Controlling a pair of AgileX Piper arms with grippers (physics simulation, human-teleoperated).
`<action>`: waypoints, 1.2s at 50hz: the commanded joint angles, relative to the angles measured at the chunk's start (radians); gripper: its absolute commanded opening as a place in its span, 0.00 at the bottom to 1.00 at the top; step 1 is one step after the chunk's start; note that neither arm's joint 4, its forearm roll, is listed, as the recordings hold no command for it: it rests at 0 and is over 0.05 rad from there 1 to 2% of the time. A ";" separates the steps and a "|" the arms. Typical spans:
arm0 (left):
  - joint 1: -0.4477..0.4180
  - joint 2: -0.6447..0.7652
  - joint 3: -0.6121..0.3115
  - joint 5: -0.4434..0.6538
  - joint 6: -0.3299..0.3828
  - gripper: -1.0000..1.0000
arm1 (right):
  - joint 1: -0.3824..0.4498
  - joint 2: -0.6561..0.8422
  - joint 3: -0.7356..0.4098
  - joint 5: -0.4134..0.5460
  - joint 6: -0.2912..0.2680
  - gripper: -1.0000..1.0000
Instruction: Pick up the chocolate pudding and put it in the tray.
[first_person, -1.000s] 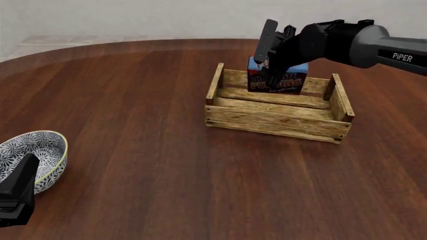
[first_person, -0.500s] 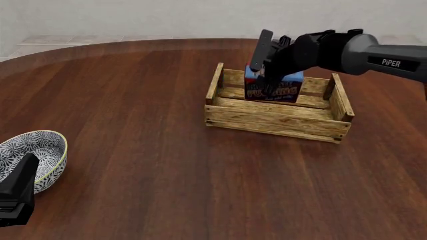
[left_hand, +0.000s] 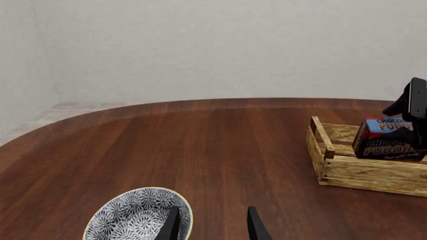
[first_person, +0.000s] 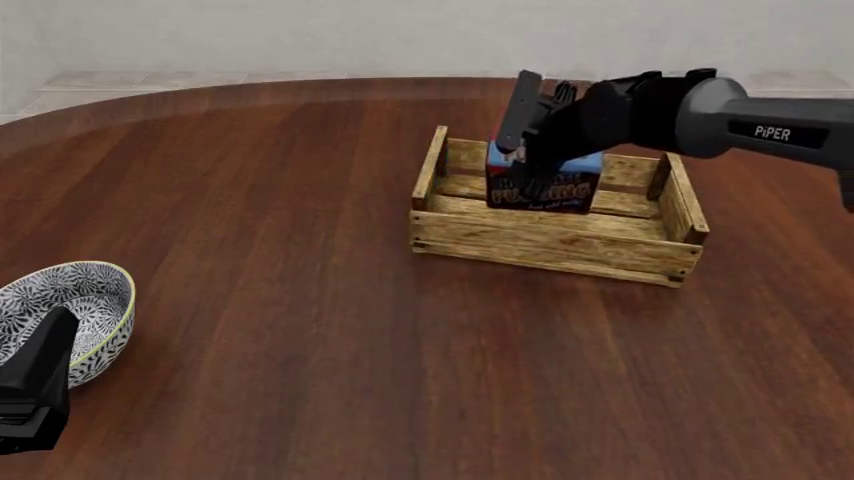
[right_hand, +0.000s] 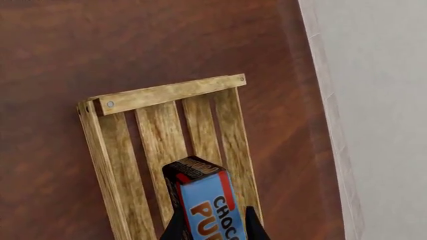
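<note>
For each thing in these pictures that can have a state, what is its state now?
chocolate pudding: gripped, upright, low inside the tray.
tray: upright on the table, holding only the pudding.
right gripper: shut on the chocolate pudding.
left gripper: open, holding nothing, beside the bowl.
bowl: upright, empty.

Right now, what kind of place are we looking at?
Likely a simulated tabletop test scene, not a real room: a round dark wood table against a blank pale wall, holding only a slatted tray, a patterned bowl and a pudding carton.
</note>
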 joint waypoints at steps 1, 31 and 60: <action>0.000 0.000 0.000 0.000 0.000 1.00 | 0.004 0.001 0.005 -0.012 0.030 0.00; 0.000 0.000 0.000 0.000 0.000 1.00 | 0.010 0.012 0.032 -0.043 0.045 0.00; 0.000 0.000 0.000 0.000 0.000 1.00 | 0.013 0.033 0.057 -0.069 0.069 0.00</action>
